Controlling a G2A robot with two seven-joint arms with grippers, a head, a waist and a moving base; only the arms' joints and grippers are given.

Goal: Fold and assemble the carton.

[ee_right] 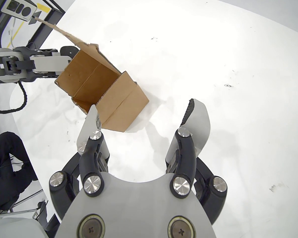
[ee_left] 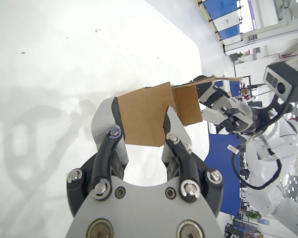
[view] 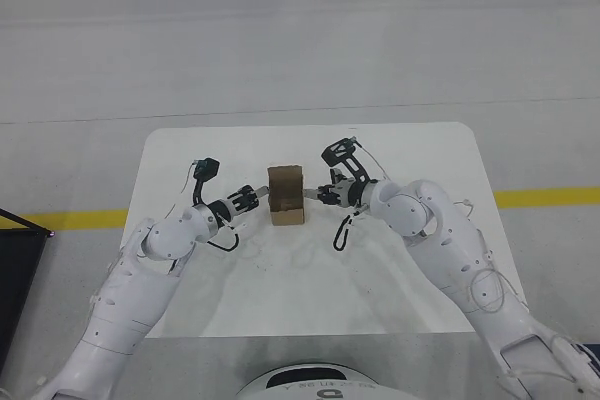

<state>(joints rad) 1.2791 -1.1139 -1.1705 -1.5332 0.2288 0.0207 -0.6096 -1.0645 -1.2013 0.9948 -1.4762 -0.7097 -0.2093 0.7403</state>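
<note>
Carton (view: pixel 285 196): brown corrugated board, upright on white table (view: pixel 400 270), top open, one flap raised and tilted, seam down one outer wall.
Left gripper (view: pixel 257 199): against carton's left wall, cardboard panel across its front; fingers apart, part open.
Right gripper (ee_right: pixel 142 106): spread wide, holding nothing, one fingertip (ee_right: pixel 92 115) at carton's right corner.
Table under carton: rounded corners, scattered dark specks.
Grey floor (view: pixel 280 60) beyond carton; yellow stripe (view: pixel 550 196) level with it; black frame (view: pixel 5 260) well to carton's left.
</note>
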